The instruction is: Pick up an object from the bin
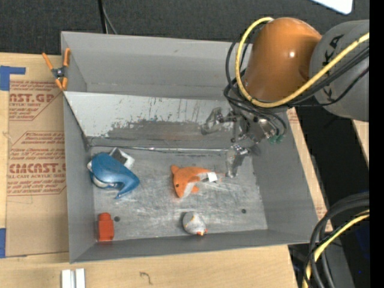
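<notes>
Five loose things lie in the bin (78,119); the jaws hang just beside the orange fish toy (185,180) mid-floor, open or closed I cannot tell. Descending here risks nudging it aside rather than gripping it.

The arm (351,77) runs off the right edge. Its orange cover (279,56) hides the far right corner of the bin (150,59) and the upper part of the end effector (234,161). A blue whale-like toy (111,171) lies over part of a white thing (124,156) whose kind cannot be told. The small grey-and-orange lump (193,222) by the near wall is too small to identify.
</notes>
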`<state>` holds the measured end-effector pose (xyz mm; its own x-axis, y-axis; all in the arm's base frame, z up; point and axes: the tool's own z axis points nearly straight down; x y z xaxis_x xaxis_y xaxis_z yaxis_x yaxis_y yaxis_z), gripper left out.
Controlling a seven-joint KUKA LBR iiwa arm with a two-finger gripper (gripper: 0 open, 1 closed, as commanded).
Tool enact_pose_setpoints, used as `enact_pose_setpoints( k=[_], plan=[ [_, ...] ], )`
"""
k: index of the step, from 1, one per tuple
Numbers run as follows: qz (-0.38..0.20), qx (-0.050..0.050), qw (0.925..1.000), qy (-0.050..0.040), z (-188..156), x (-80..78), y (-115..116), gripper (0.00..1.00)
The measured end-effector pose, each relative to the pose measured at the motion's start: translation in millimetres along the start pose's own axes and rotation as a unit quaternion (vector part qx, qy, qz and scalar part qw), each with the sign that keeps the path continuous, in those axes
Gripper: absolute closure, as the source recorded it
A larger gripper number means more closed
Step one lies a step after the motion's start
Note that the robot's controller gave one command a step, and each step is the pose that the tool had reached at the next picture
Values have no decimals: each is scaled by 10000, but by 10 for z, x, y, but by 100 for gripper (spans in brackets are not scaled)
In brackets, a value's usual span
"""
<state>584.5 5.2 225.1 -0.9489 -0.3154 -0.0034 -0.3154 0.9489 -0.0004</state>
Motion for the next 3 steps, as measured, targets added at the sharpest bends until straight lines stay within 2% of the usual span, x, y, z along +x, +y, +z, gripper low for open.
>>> enact_pose_setpoints(
  k=[1,2,3],
  plan=[
    [0,0,10000,0,0,0,0,0],
    [-303,15,9995,-33,286,-20,11,0],
    [-616,6,9981,-14,889,32,141,0]
  ],
)
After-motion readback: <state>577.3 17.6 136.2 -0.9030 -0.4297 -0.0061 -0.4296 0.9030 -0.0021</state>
